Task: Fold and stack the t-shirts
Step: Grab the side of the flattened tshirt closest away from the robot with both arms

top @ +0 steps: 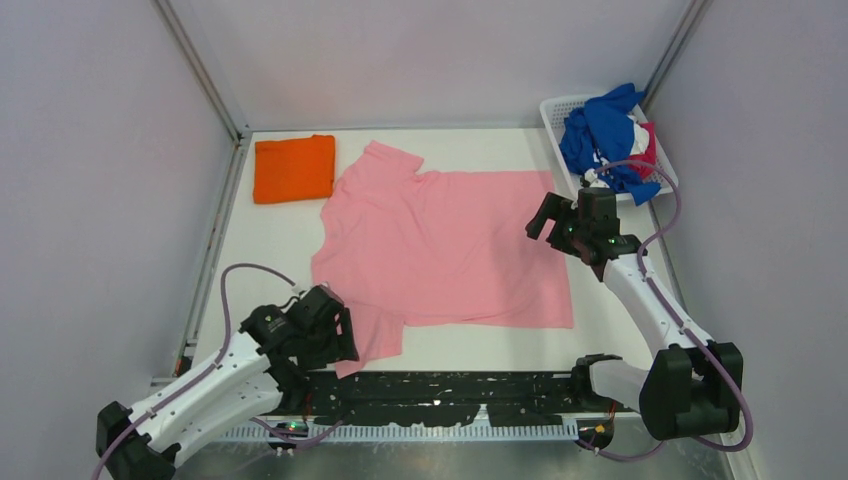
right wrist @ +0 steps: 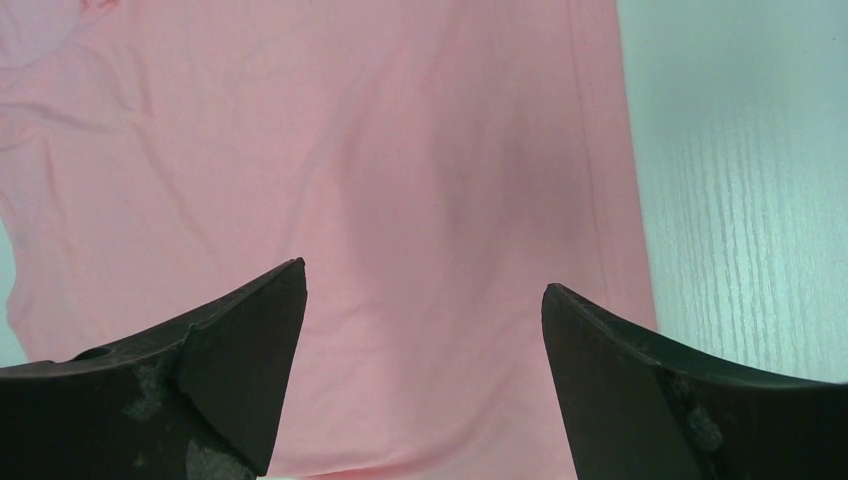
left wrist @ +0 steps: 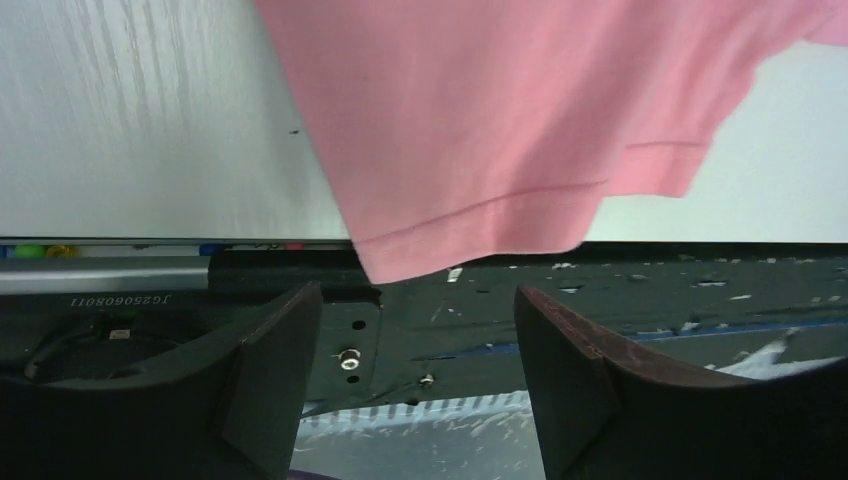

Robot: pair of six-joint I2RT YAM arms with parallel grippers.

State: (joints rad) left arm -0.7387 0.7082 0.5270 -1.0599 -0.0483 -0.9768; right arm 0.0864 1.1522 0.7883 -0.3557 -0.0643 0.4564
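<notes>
I count two tees laid out: one pink t-shirt, one orange t-shirt. One basket too, can't count the blue, white and magenta pile in it

I see pink tee spread flat mid table, near sleeve past front edge. Orange tee folded square, far left corner. Blue tee, magenta tee, white tee crumpled together, far right.

Matt pink cloth t-shirt on a smooth, faintly wood-grained white table.

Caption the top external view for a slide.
Pink t-shirt spread out; folded orange t-shirt far left; white basket holding crumpled tees far right.
</notes>
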